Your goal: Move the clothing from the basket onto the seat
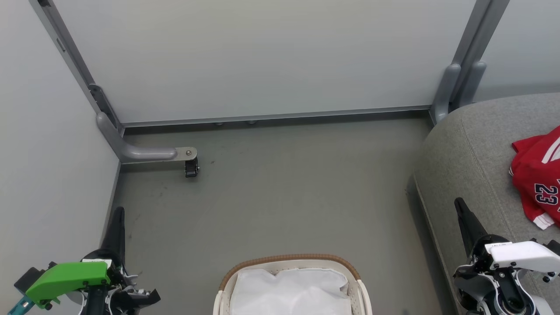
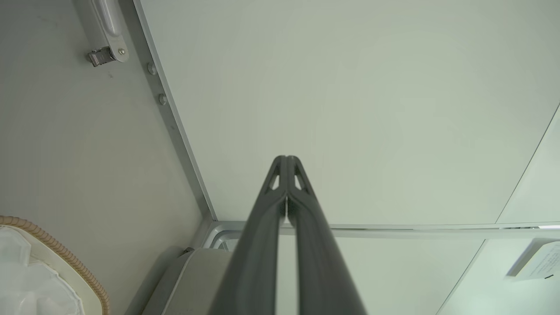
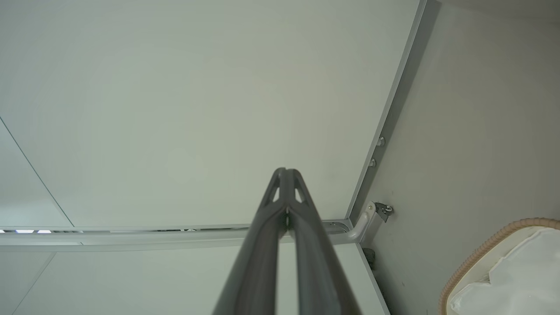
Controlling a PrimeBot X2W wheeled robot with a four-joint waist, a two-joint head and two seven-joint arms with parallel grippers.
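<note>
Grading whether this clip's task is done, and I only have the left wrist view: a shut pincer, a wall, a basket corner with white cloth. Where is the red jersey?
Observer: The head view has the red jersey lying crumpled on the grey seat, at the robot's right.
Operator: Is the right pincer on it?
Observer: No. The right pincer is shut on nothing, pointing at the wall panel, apart from the jersey.
Operator: Anything red in the basket?
Observer: The head view shows the far end of the basket, white cloth across it, no red; its near end is cut off.
</note>
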